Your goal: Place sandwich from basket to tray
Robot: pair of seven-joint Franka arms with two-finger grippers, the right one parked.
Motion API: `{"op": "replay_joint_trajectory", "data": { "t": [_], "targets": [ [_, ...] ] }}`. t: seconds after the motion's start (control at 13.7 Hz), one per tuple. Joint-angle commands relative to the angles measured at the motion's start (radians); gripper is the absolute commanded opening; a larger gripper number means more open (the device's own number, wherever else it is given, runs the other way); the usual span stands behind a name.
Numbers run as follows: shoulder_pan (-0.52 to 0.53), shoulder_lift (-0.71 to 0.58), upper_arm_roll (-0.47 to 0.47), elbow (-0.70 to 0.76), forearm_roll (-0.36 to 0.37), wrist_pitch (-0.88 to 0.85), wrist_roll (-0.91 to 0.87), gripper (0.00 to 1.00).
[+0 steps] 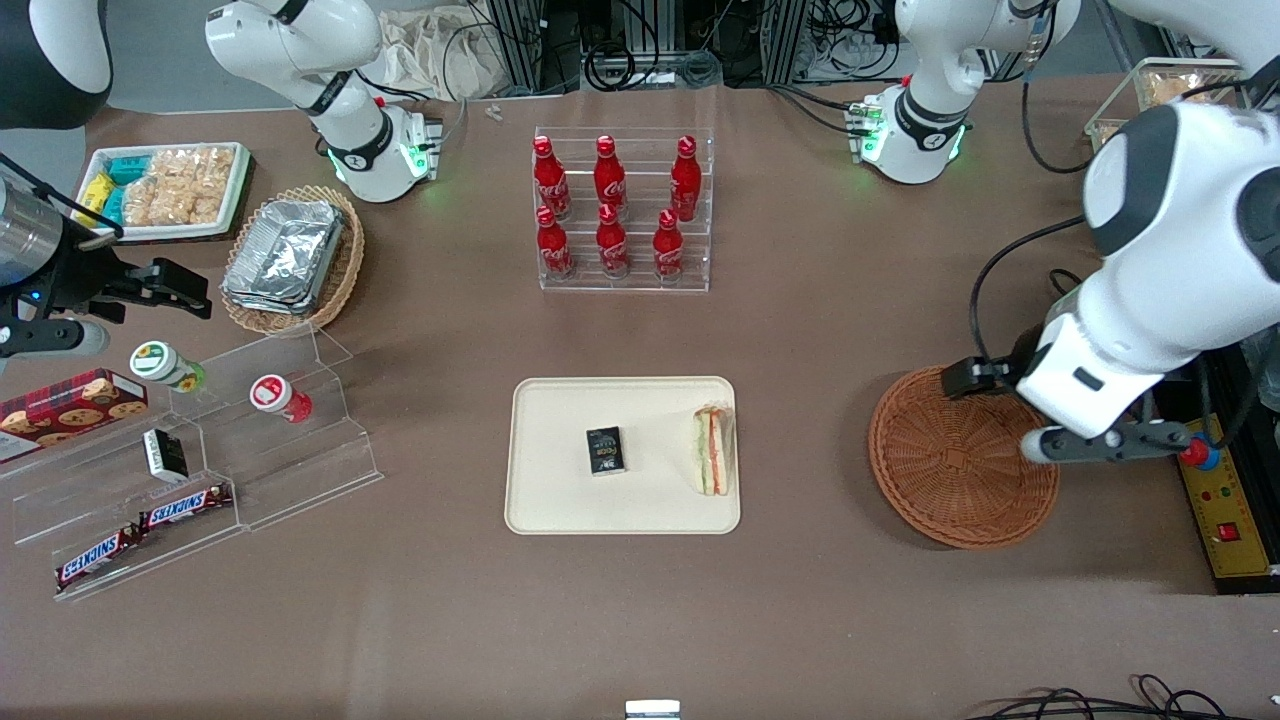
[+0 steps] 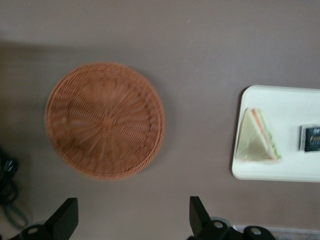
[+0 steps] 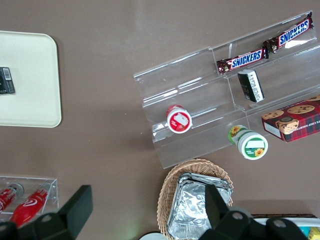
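Observation:
The sandwich [image 1: 712,450] [image 2: 257,137], a clear-wrapped wedge with red and green filling stripes, lies on the cream tray [image 1: 560,500] [image 2: 280,170], along the tray's edge nearest the basket. The reddish-brown wicker basket [image 1: 950,470] [image 2: 105,120] sits beside the tray toward the working arm's end and holds nothing. My gripper [image 1: 1105,440] [image 2: 132,210] hangs above the basket's rim on the side away from the tray. It is open, its black fingertips [image 2: 67,212] wide apart with only bare table between them.
A small black box [image 1: 605,450] lies mid-tray. A rack of red bottles [image 1: 622,210] stands farther from the front camera. A yellow control box [image 1: 1225,520] sits by the table edge near the gripper. Toward the parked arm's end are a clear stepped stand [image 1: 200,460] and a tan basket of foil trays [image 1: 290,255].

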Motion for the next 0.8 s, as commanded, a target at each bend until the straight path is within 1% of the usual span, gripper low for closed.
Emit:
{"op": "replay_joint_trajectory", "data": {
  "t": [0.0,0.15,0.37,0.59,0.73],
  "targets": [
    [0.064,-0.084,-0.041,-0.046,-0.010,-0.085,0.022,1.00],
    [0.103,-0.139,-0.047,-0.089,-0.007,-0.118,0.079,1.00],
    [0.114,-0.228,-0.036,-0.175,-0.003,-0.141,0.105,1.00],
    [0.124,-0.268,-0.034,-0.211,-0.001,-0.141,0.105,1.00],
    [0.127,-0.286,-0.036,-0.215,0.020,-0.141,0.105,1.00]
  ]
}}
